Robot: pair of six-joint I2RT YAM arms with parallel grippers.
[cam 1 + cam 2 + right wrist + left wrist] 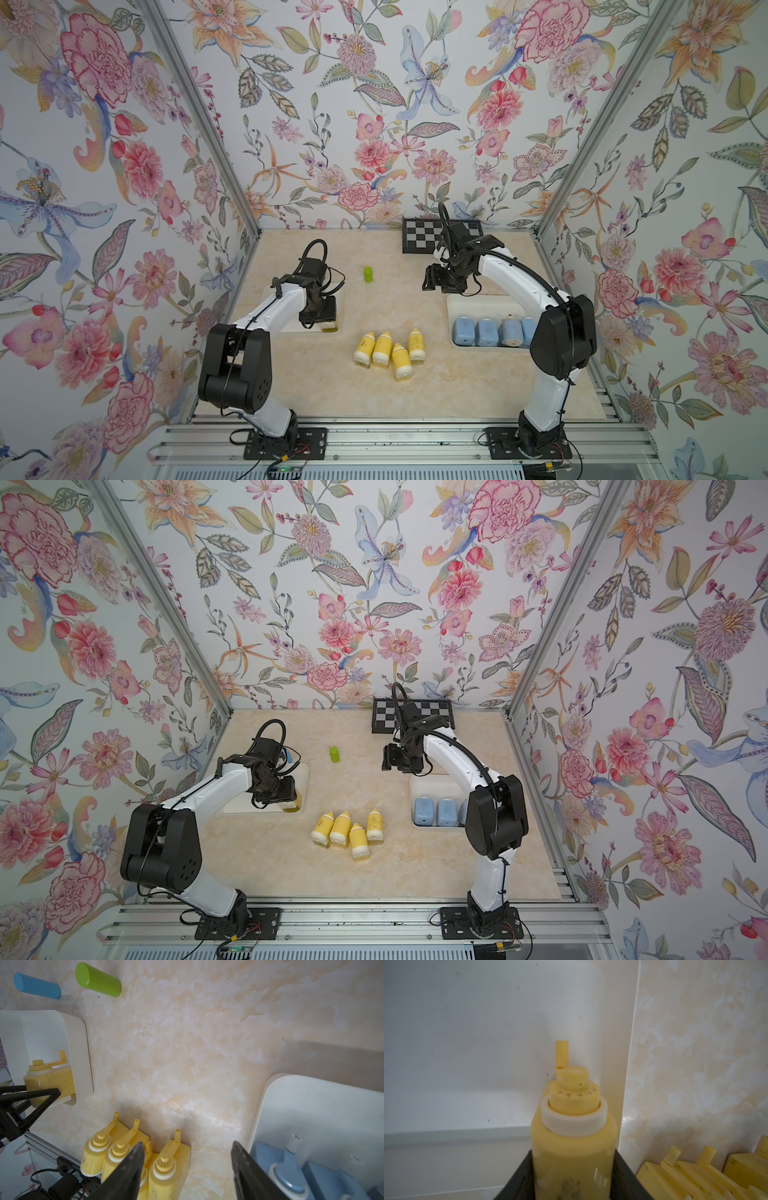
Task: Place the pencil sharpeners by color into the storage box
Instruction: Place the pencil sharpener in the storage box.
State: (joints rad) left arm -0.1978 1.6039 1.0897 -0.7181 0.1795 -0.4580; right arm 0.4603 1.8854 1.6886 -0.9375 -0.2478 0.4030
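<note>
The yellow sharpener (573,1142) at the lower centre of the left wrist view is a glossy moulded bottle shape. It looks hard, light and probably hollow, and smooth enough to slide in a loose pinch. A cream collar (574,1122) rings its neck, and above that a thin crank (561,1053) sticks out. The crank is the fragile part and the likeliest to snag on a wall. The sound hold is across the broad body below the collar, which is where the left jaws have it, closed on both flanks.

It sits inside the left storage box (86,1053), close to a corner; I cannot tell whether it touches the floor.

Four more yellow sharpeners (382,348) lie on the counter (457,382) at lower centre in both top views. They are packed side by side and touching, so an outer one probably gives the jaws more room. Four blue sharpeners (486,332) are lined up in the right storage box (478,300), at right of centre.

The right jaws hang over bare counter between the yellow group and that box, spread apart and holding nothing.

A green cylinder (368,274) stands above the yellow group, and a blue cylinder (37,986) shows at the upper left of the right wrist view.
</note>
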